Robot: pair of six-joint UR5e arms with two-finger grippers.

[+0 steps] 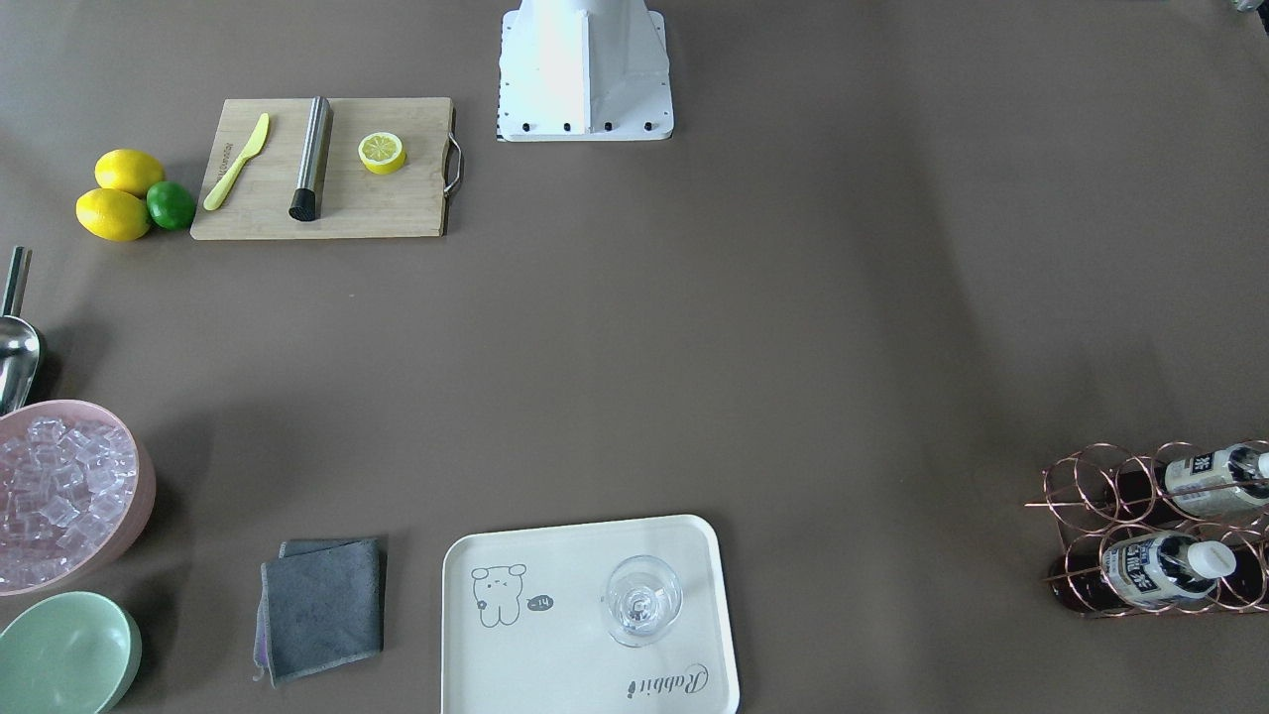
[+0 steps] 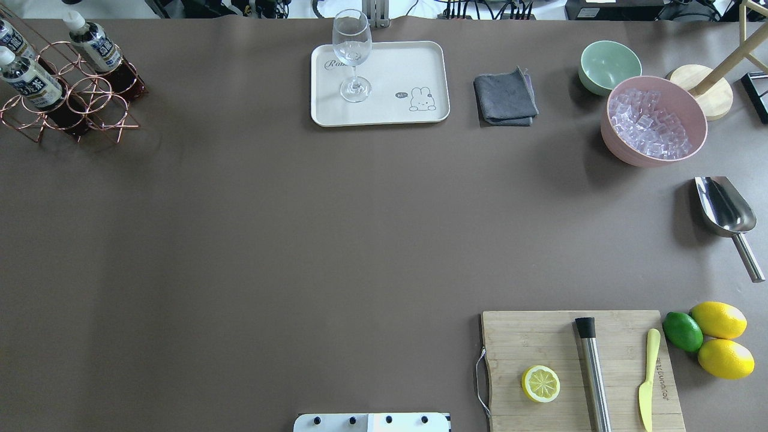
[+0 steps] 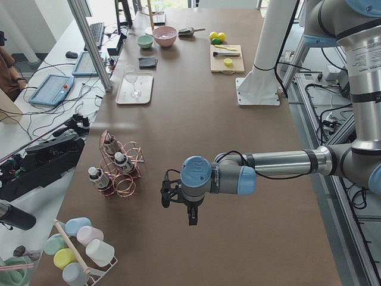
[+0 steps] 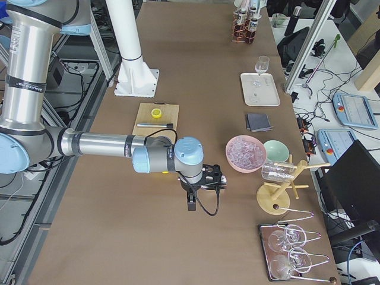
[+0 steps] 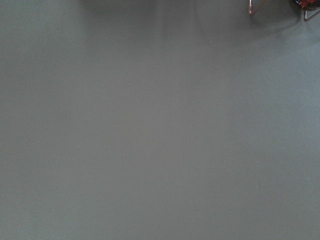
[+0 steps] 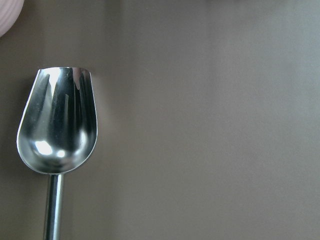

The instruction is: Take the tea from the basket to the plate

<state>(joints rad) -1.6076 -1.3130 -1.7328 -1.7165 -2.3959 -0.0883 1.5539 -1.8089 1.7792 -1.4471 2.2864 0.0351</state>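
Three tea bottles [image 2: 96,45] with white caps stand in the copper wire basket [image 2: 90,105] at the table's far left corner; two of the bottles [image 1: 1155,570] show in the front view. The cream plate [image 2: 396,72] lies at the far edge, mid-table, and carries a wine glass [image 2: 353,54]. Only the side views show the arms. My left gripper [image 3: 191,218] hovers over bare table a little way from the basket [image 3: 128,182], and I cannot tell its state. My right gripper [image 4: 191,205] hangs over the table near the pink bowl [image 4: 244,153]; whether it is open or shut I cannot tell.
A grey cloth [image 2: 505,99], a mint-green bowl [image 2: 609,65] and a pink bowl of ice [image 2: 654,120] sit right of the plate. A metal scoop [image 6: 57,120] lies under my right wrist. A cutting board [image 2: 579,366] with lemon half, muddler and knife, plus lemons and a lime, sits near right.
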